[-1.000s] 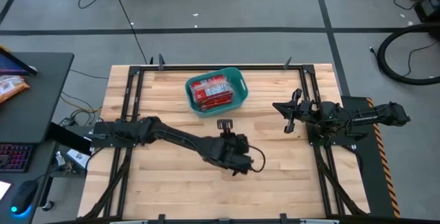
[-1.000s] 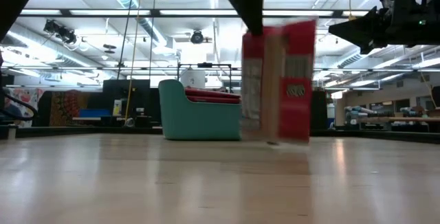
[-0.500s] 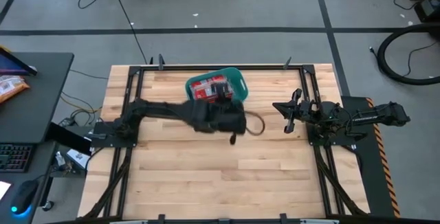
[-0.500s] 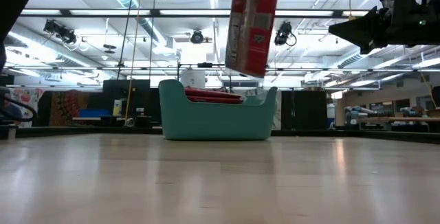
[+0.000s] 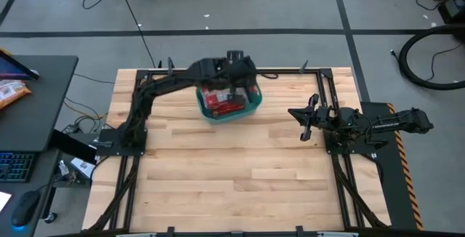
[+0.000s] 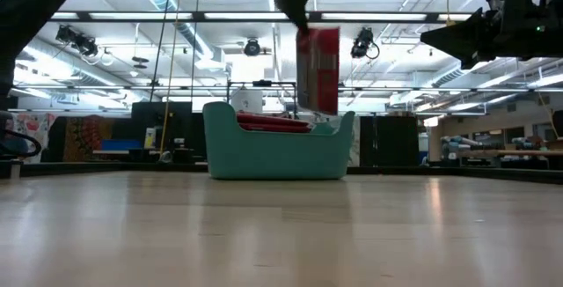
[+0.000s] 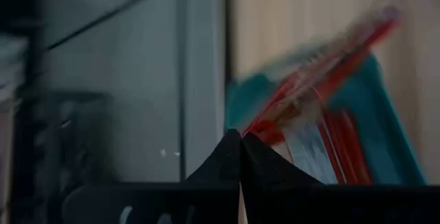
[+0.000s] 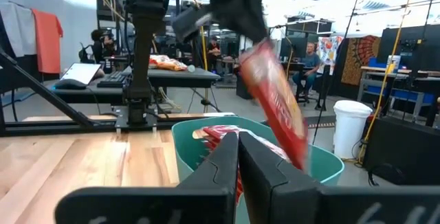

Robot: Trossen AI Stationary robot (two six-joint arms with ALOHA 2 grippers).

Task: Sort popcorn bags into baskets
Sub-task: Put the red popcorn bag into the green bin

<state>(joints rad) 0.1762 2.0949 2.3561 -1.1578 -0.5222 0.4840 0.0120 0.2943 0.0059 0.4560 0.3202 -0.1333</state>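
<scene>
Now the left claw [image 5: 234, 84] has swung up from the middle of the desk [image 5: 218, 179] and hangs over the teal basket [image 6: 277, 150], still pinching one red popcorn bag [image 6: 318, 69]. It looks ready to drop. The right claw [image 5: 306, 124] waits, pressed together.

One camera looks straight down on the bench [image 5: 218, 171], another level across it; both share the teal tub [image 6: 277, 150].
</scene>
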